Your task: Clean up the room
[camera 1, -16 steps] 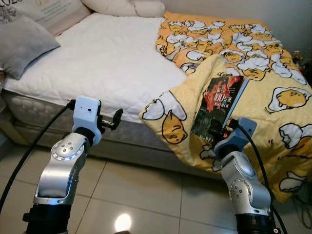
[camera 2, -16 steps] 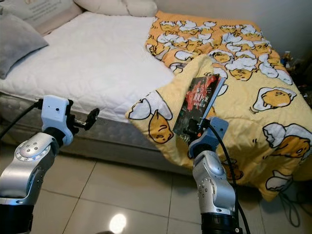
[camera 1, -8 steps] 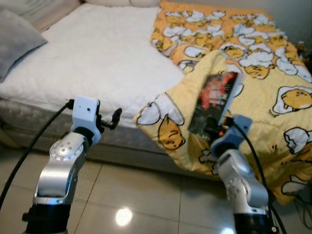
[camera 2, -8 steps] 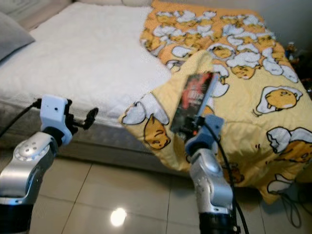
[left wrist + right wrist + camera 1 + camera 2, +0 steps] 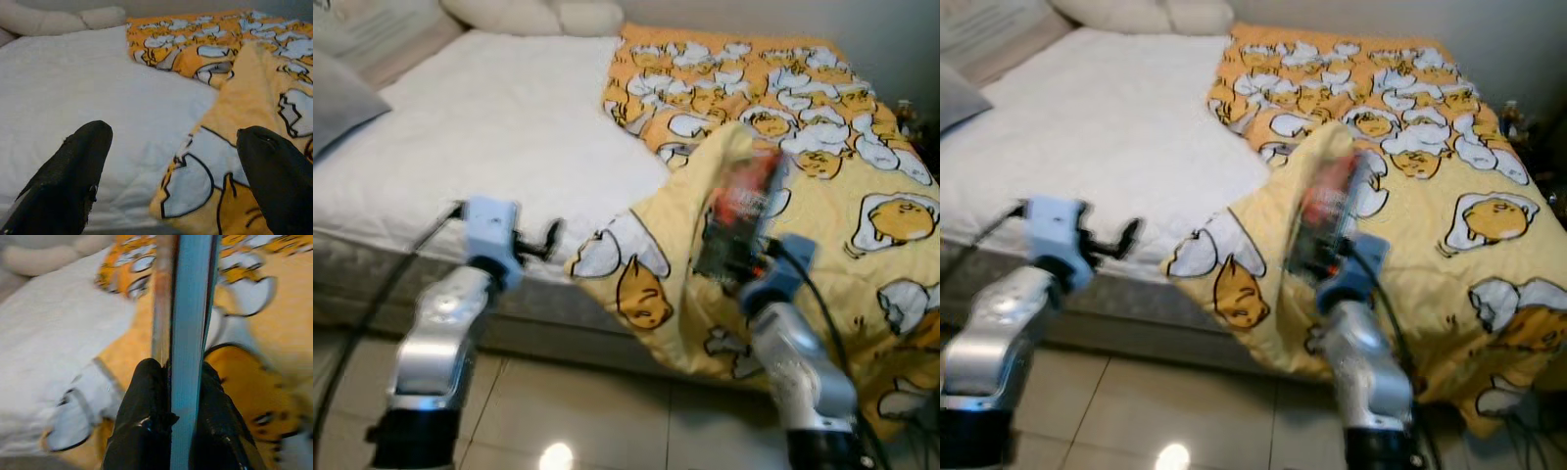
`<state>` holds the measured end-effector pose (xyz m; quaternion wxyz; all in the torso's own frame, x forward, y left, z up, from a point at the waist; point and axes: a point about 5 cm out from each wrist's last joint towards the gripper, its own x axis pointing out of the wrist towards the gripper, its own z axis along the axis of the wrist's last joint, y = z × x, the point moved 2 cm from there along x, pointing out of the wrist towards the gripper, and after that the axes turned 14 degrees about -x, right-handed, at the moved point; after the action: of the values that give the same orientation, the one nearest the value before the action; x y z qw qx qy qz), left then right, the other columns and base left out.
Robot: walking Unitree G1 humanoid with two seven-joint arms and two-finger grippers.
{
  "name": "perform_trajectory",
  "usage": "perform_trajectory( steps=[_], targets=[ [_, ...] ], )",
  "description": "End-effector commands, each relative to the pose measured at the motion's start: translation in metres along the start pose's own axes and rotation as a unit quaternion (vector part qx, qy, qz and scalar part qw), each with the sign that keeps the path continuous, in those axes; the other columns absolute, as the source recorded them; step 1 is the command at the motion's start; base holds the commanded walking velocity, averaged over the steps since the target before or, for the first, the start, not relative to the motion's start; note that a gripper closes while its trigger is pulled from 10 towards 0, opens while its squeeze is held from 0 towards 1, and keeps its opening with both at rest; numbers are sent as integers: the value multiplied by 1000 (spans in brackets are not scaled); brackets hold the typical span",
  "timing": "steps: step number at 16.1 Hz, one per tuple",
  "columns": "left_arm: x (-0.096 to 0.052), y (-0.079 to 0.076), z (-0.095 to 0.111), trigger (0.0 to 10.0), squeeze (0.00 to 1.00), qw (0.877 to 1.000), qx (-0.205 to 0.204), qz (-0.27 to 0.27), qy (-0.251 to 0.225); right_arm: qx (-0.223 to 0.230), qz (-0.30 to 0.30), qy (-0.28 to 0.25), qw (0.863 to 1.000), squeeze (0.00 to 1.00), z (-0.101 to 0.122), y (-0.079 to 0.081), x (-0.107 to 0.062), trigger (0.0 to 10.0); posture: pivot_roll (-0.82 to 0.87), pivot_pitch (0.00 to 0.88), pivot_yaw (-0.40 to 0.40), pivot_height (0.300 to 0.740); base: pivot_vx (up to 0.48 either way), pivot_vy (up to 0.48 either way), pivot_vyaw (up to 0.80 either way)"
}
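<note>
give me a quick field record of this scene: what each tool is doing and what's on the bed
right tool: shut on the book, held upright over the blanket
left tool: open, holding nothing, raised before the bed edge
blanket: yellow, egg cartoon print, covering the bed's right side and hanging over the edge
mattress: white, bare on the left
pillows: at the head of the bed
floor: glossy tiles

We saw a soft yellow cloth blanket (image 5: 822, 186) on a matt white quilted mattress (image 5: 499, 127), a glossy-covered paper book (image 5: 741, 220), brushed silver metal arms (image 5: 435, 343), and shiny floor tiles (image 5: 607, 411) reflecting light.
</note>
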<state>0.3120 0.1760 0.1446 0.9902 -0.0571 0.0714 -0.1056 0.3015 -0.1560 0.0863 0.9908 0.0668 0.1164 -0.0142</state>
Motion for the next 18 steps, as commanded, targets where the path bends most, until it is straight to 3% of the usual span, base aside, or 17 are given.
perform_trajectory(
  steps=[1,4,10,18],
  targets=[
    [-2,8,5,10000,0,1000,7,12,-6,2,17,-30,999,0,14,11,2,10000,-19,0,-1,740,319,0,0],
    [-1,10,5,10000,0,1000,8,14,-5,5,18,-25,1000,0,11,10,4,10000,-18,0,0,740,316,0,-179],
    [-1,10,5,10000,0,1000,9,16,-4,2,17,-23,1000,0,9,9,6,10000,-18,0,0,740,317,0,-788],
    [0,11,5,10000,0,1000,13,24,-5,-12,17,-28,999,0,9,10,5,10000,-20,0,1,740,80,0,0]
  ],
)
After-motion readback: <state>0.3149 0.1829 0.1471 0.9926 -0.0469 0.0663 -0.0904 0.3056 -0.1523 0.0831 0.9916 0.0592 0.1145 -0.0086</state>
